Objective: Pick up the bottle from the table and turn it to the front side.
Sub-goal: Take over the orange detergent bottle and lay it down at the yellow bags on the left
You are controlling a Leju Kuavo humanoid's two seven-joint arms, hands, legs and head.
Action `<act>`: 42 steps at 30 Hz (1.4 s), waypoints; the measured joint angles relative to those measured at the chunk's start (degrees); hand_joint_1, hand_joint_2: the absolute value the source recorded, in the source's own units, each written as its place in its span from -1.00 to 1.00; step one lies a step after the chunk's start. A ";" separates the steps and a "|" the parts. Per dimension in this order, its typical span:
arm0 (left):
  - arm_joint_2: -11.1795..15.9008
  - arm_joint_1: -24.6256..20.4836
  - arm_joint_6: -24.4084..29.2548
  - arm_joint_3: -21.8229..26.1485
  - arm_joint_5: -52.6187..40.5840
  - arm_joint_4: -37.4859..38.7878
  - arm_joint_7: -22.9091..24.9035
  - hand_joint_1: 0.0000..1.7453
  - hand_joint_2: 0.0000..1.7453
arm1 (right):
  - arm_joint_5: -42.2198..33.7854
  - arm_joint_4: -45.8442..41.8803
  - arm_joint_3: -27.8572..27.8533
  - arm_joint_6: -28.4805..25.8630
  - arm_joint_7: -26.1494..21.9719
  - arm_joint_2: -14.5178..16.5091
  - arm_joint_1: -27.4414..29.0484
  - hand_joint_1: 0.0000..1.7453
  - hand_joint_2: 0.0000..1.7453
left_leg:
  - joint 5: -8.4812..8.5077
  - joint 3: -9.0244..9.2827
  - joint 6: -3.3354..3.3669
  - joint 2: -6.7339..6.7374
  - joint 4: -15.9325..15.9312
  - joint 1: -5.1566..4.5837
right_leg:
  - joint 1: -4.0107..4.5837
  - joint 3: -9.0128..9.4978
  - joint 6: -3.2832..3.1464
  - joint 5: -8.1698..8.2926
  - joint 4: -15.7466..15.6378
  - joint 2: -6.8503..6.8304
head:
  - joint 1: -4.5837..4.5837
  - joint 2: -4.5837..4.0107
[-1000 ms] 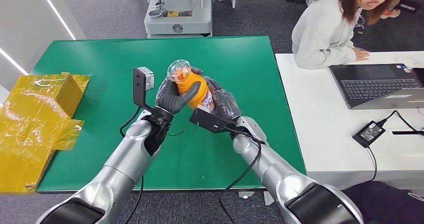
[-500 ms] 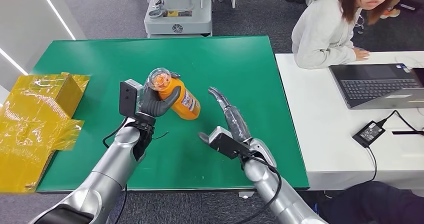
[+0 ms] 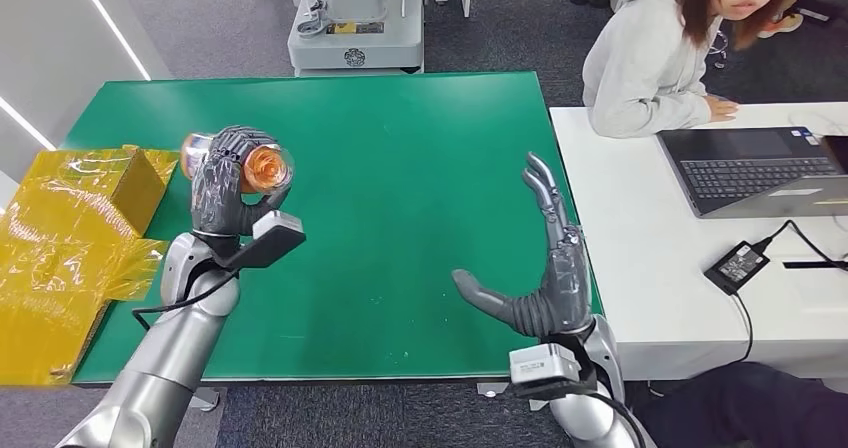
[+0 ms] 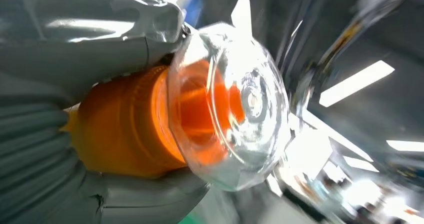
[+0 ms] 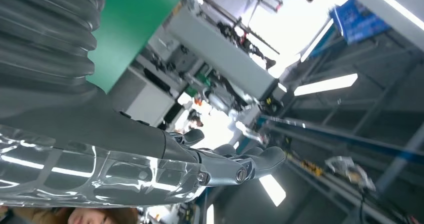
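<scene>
The bottle (image 3: 262, 167) lies sideways in the grasping left hand (image 3: 228, 186) above the surface (image 3: 420, 148), cap toward the camera, while the released right hand (image 3: 545, 268) is well apart.

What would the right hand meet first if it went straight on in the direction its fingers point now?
The right hand is open, fingers pointing up and away. Ahead lies only open air above the table, so the way looks free, though depth is unclear.

The head view looks down on the green table (image 3: 420, 148); both wrist views sit close behind their hands, tilted upward toward ceiling lights.
</scene>
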 joint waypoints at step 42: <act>17.00 0.10 7.32 -16.61 -45.36 7.54 43.91 1.00 1.00 | 2.21 -5.34 4.16 -3.31 0.46 -3.26 2.27 -1.00 1.00 | 0.01 0.01 -0.01 0.04 -0.03 0.01 | 0.02 -0.03 -0.01 -0.01 0.00 0.05 | 0.00 0.00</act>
